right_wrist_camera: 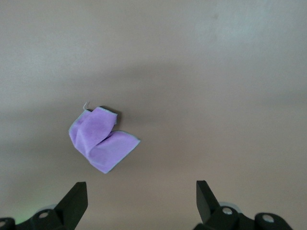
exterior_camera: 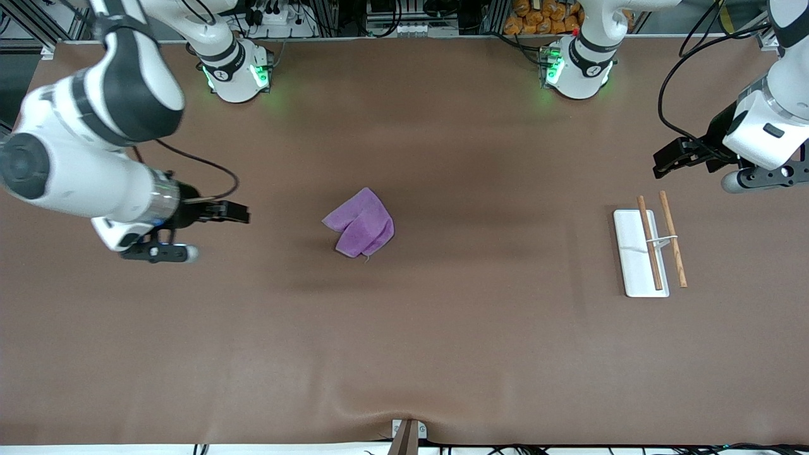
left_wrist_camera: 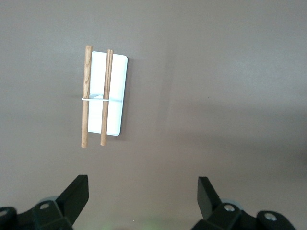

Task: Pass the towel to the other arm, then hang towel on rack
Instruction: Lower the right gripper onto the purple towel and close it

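The purple towel (exterior_camera: 360, 224) lies crumpled on the brown table near its middle; it also shows in the right wrist view (right_wrist_camera: 100, 139). The rack (exterior_camera: 648, 249), a white base with two wooden rods, stands upright toward the left arm's end; it also shows in the left wrist view (left_wrist_camera: 117, 86). My right gripper (exterior_camera: 243, 215) is open and empty, over bare table between the towel and the right arm's end (right_wrist_camera: 141, 186). My left gripper (exterior_camera: 660, 163) is open and empty, over bare table close to the rack (left_wrist_camera: 142, 181).
A brown mat (exterior_camera: 442, 328) covers the whole table. A small clamp (exterior_camera: 407, 436) sits at the table's edge nearest the front camera. Cables and orange items (exterior_camera: 537, 16) lie past the edge by the arm bases.
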Robot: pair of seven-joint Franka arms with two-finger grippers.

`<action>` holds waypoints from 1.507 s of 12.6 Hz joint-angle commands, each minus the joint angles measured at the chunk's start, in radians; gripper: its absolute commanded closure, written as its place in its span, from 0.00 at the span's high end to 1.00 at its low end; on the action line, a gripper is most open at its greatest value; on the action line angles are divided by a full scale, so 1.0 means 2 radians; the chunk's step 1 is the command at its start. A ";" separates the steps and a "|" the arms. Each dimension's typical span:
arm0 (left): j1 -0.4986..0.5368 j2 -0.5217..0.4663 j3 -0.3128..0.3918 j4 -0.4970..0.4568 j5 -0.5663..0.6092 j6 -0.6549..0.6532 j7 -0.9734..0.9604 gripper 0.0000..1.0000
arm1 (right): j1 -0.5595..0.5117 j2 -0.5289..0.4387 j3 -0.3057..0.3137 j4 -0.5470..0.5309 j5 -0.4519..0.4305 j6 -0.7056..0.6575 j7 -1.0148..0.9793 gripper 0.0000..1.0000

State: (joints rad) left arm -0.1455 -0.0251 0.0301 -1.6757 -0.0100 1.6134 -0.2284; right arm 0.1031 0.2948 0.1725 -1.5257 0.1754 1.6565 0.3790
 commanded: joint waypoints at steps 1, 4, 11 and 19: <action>0.003 -0.006 -0.001 -0.010 -0.002 0.008 0.008 1.00 | 0.026 0.010 -0.003 -0.009 0.007 0.002 0.071 1.00; 0.003 -0.007 -0.001 -0.012 -0.002 0.006 0.008 1.00 | 0.021 0.042 -0.003 -0.010 0.007 0.004 0.083 1.00; -0.004 -0.002 -0.006 -0.010 -0.002 0.025 0.009 1.00 | 0.039 0.094 -0.003 -0.065 0.029 0.106 0.190 1.00; -0.003 -0.004 -0.019 -0.020 -0.002 0.033 0.010 1.00 | 0.078 0.116 -0.002 -0.135 0.090 0.225 0.260 1.00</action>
State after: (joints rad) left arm -0.1571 -0.0224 -0.0034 -1.7063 -0.0100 1.6664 -0.2257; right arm 0.2351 0.5290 0.1726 -1.7434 0.2845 2.0360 0.8765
